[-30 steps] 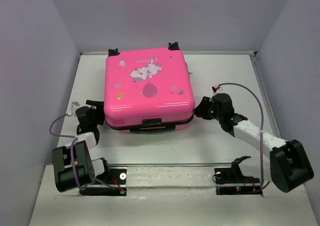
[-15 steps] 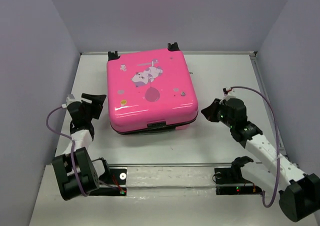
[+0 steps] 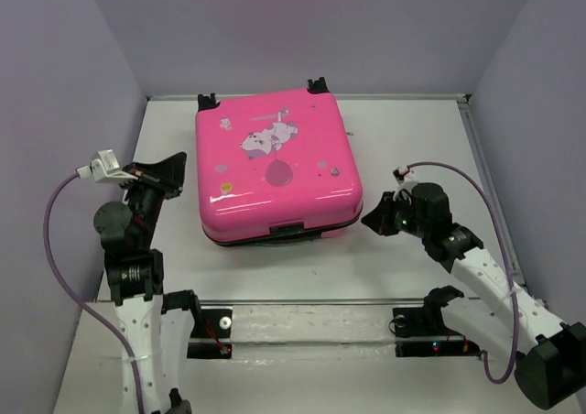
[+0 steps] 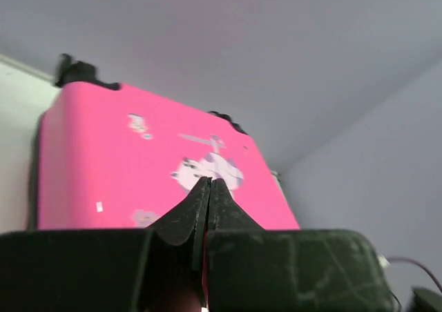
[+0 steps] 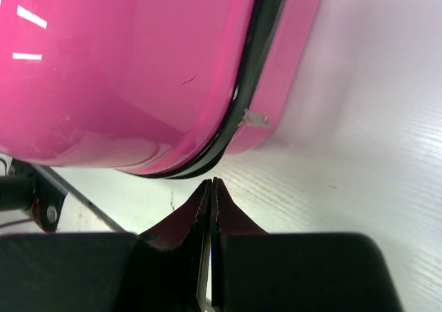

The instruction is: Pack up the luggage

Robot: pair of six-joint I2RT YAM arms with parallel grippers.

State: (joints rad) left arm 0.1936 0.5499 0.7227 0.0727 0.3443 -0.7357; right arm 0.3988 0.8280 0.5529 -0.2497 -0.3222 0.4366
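while the luggage (image 3: 273, 167) lies closed, left pincer (image 3: 172, 170) closed, empty, right pincer (image 3: 372, 220) closed, near it

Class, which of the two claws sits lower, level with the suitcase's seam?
The right claw, beside the luggage's near corner; the left claw looks across the lid.

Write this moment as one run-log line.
luggage: lid down | left tool: shut, empty, beside luggage | right tool: shut, empty, beside luggage
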